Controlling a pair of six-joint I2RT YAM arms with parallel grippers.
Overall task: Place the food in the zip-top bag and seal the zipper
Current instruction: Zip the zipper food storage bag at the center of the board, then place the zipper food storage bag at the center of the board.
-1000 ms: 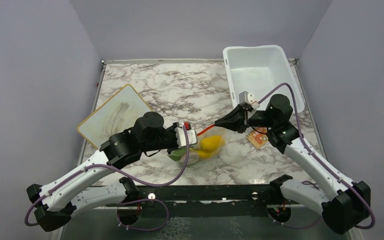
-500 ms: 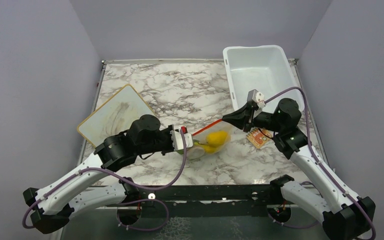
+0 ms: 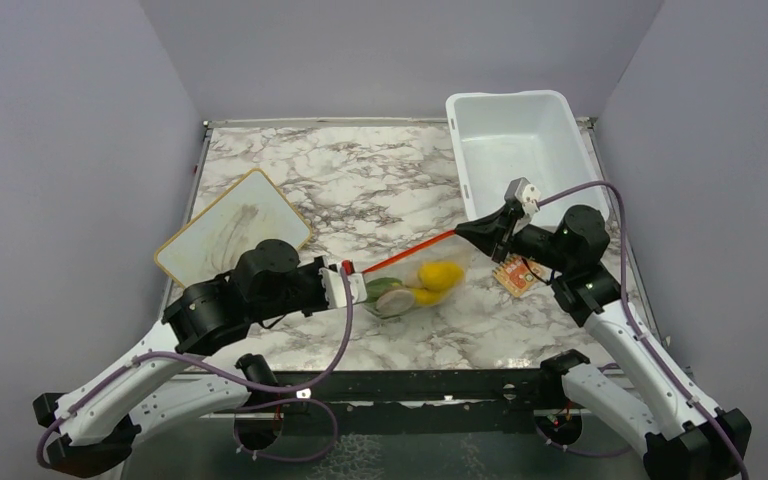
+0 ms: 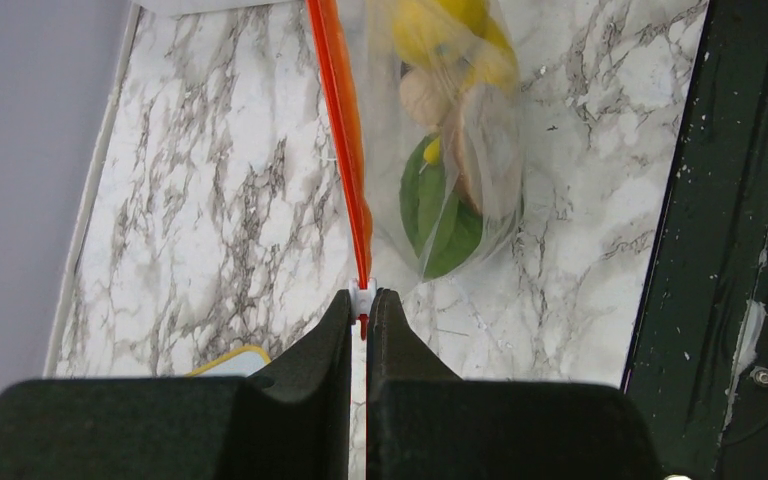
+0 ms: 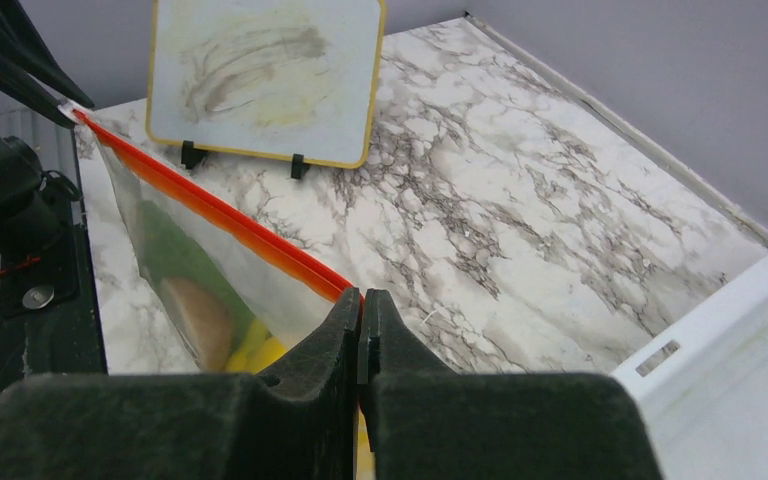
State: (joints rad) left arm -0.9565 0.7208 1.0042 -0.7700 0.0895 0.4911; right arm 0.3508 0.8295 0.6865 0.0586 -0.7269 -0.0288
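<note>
Your arms drew apart over the last second, so the zipper ran taut between left gripper and right gripper, each clamped on one end.

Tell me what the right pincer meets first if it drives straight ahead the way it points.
The right pincer is shut on the zipper, which runs off to the left of where it points, but it would first crumple that strip and the zip-top bag. Off to that side is the left pincer gripping the far end.
</note>
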